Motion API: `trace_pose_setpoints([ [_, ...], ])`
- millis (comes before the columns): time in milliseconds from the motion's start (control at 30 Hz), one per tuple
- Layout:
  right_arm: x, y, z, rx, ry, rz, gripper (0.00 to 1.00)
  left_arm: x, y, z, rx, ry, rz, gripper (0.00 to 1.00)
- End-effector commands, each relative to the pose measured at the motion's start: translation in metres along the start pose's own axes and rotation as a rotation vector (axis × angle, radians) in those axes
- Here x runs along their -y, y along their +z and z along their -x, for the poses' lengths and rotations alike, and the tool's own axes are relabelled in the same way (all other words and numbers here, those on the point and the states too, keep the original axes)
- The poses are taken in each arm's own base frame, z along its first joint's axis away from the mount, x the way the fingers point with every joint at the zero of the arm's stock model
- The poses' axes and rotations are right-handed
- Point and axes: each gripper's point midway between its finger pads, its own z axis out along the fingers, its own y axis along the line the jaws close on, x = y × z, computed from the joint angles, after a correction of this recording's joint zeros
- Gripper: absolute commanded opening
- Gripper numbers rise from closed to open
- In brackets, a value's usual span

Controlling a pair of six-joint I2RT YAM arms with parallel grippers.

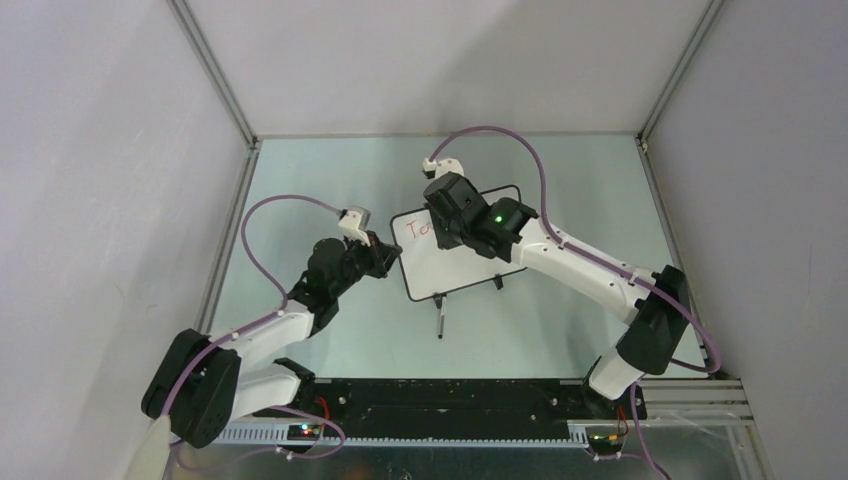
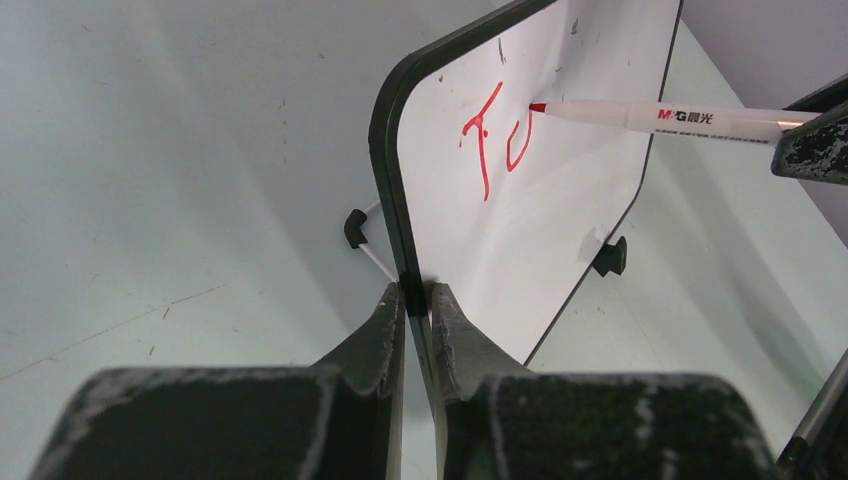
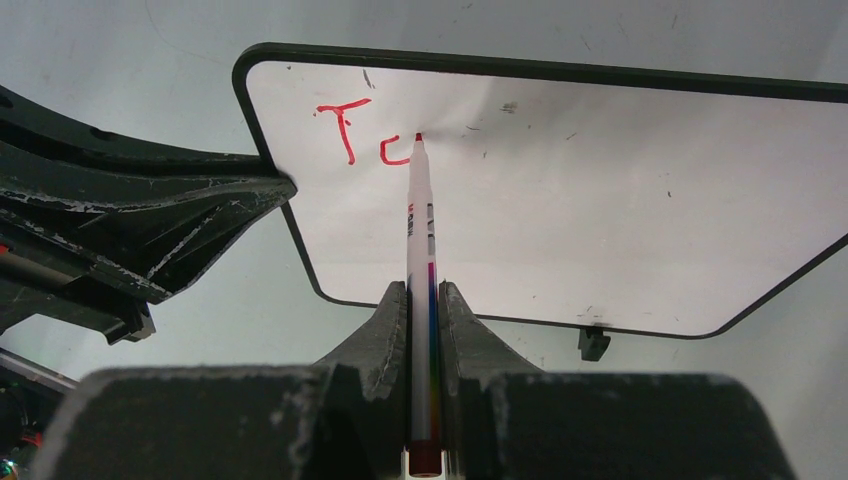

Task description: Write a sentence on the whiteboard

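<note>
The whiteboard [image 1: 450, 270] stands tilted mid-table on two black feet. It also shows in the left wrist view [image 2: 560, 190] and the right wrist view [image 3: 600, 200]. My left gripper [image 2: 415, 300] is shut on the board's left frame edge and shows at the board's left in the top view [image 1: 385, 255]. My right gripper [image 3: 424, 295] is shut on a white marker [image 3: 420, 240] with a red tip. The tip touches the board face. The sentence [image 3: 365, 135] is a red "T" and an unfinished second letter near the top left corner; it shows in the left wrist view [image 2: 495, 140] too.
A dark pen-like object [image 1: 440, 320] lies on the table just in front of the board. The pale green table [image 1: 560, 330] is enclosed by white walls with metal rails. The black base rail [image 1: 440, 400] runs along the near edge.
</note>
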Motion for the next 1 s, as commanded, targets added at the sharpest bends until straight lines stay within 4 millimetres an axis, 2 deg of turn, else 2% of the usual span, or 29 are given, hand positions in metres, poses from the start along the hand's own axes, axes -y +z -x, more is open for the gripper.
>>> trace_pose_setpoints([
  [0, -0.003, -0.004, 0.024, 0.062, 0.021, -0.001, 0.0, 0.008, -0.001, 0.017, 0.06, 0.059, -0.024, 0.09],
  [667, -0.017, -0.002, 0.015, 0.04, -0.013, 0.041, 0.0, 0.009, -0.002, 0.018, 0.064, 0.066, -0.021, 0.09],
  [967, -0.02, -0.006, 0.016, 0.049, -0.016, 0.053, 0.0, 0.008, -0.002, 0.017, 0.061, 0.066, -0.018, 0.09],
])
